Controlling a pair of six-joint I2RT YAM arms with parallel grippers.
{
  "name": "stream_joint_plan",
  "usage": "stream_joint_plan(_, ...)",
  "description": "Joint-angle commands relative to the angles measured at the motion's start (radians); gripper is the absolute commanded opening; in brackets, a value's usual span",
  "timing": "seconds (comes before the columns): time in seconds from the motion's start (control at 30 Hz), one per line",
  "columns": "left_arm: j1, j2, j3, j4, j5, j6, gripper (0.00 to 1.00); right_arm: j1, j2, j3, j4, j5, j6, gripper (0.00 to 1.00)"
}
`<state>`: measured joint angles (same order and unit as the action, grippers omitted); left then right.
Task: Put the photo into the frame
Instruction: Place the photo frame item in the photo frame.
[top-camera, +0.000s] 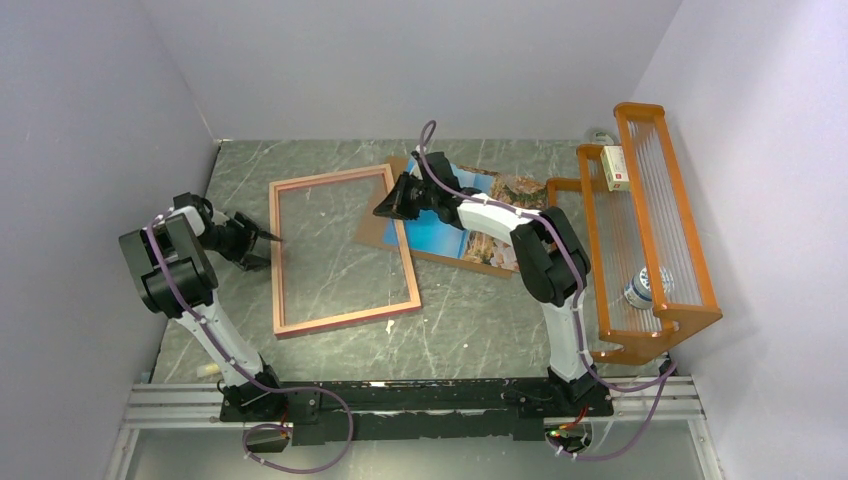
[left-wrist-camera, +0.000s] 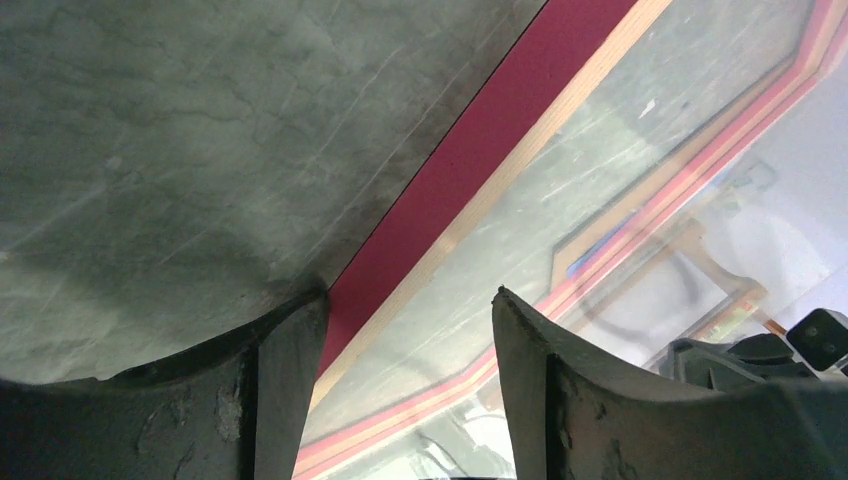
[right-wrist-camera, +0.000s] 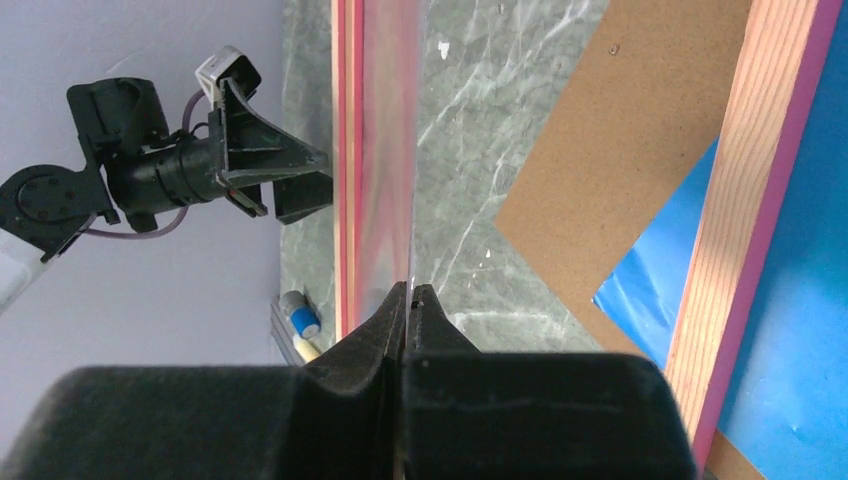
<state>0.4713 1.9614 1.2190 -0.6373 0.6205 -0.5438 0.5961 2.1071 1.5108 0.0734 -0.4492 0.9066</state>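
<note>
frame (top-camera: 275, 260) pink, pale wood | photo (top-camera: 440, 232) blue, brown rocks | board (right-wrist-camera: 620, 150) brown | table (top-camera: 480, 320) grey-green marbled | rack (top-camera: 660, 320) orange

the photo (top-camera: 440, 235) lies partly hidden under the right arm (top-camera: 495, 218) and the frame (top-camera: 283, 262), and itself covers much of the brown backing board (right-wrist-camera: 620, 150). print on the small box (top-camera: 614, 167) on the orange rack (top-camera: 640, 109), far right, is too small to read.

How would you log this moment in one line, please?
left gripper: open at frame left rail | right gripper: shut near frame right rail | photo: on backing board, unframed
</note>
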Motion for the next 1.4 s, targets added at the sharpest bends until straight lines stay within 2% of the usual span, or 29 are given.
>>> stream_joint_plan(0.0, -0.035, 0.072, -0.024, -0.009, -0.122, 0.053, 0.68, -0.013, -0.052, 0.000, 0.098, -0.032, -0.012, 0.00)
stream_joint_plan(0.5, -0.046, 0.082, -0.019, -0.013, -0.131, 0.053, 0.68, -0.012, -0.072, -0.102, 0.340, -0.098, -0.002, 0.00)
stream_joint_plan(0.73, -0.046, 0.078, -0.015, -0.019, -0.159, 0.048, 0.64, -0.005, -0.103, -0.143, 0.395, -0.115, -0.006, 0.00)
stream_joint_plan(1.1, -0.046, 0.059, -0.027, -0.007, -0.165, 0.026, 0.62, 0.001, -0.116, -0.151, 0.424, -0.124, -0.002, 0.00)
stream_joint_plan(1.37, -0.046, 0.063, -0.024, -0.011, -0.162, 0.028, 0.62, 0.002, -0.081, -0.108, 0.363, -0.086, -0.004, 0.00)
